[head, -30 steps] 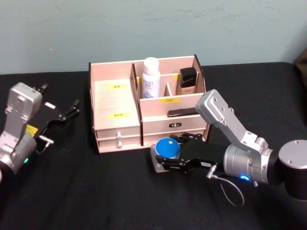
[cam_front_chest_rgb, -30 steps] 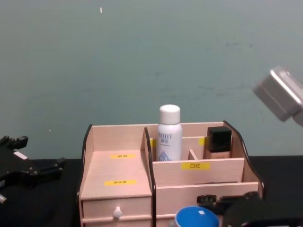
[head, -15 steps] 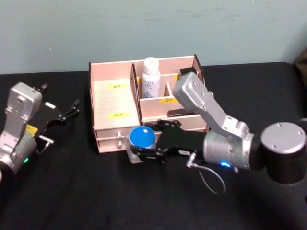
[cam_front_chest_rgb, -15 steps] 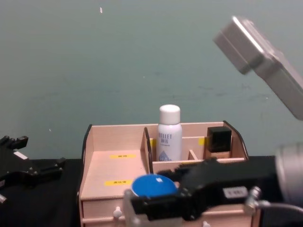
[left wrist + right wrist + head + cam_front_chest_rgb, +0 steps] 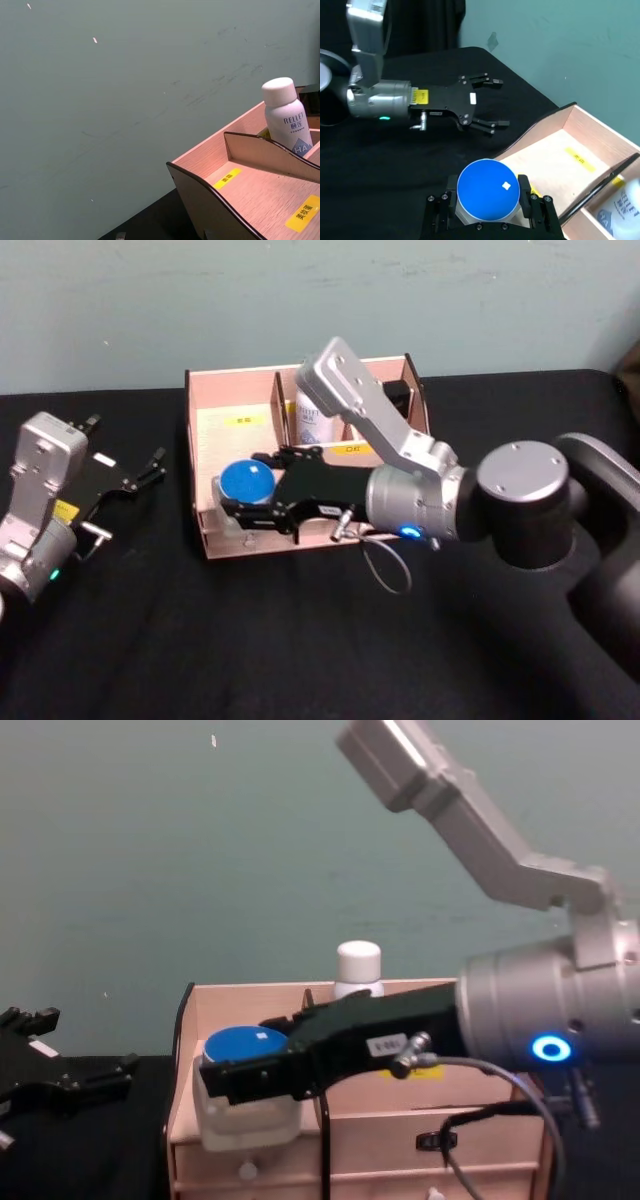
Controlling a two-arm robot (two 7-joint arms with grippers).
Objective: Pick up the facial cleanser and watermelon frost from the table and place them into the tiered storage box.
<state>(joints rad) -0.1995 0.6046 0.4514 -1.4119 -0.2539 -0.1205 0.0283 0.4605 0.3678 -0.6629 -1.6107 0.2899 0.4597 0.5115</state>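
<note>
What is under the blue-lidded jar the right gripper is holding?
Under the blue-lidded jar, held in the right gripper, lies the wide left compartment of the tiered storage box, with two yellow labels. The jar and jaws cover the compartment's front part and lower label.

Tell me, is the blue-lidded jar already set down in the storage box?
Not yet: the right gripper holds the jar above the tiered storage box's left compartment.
</note>
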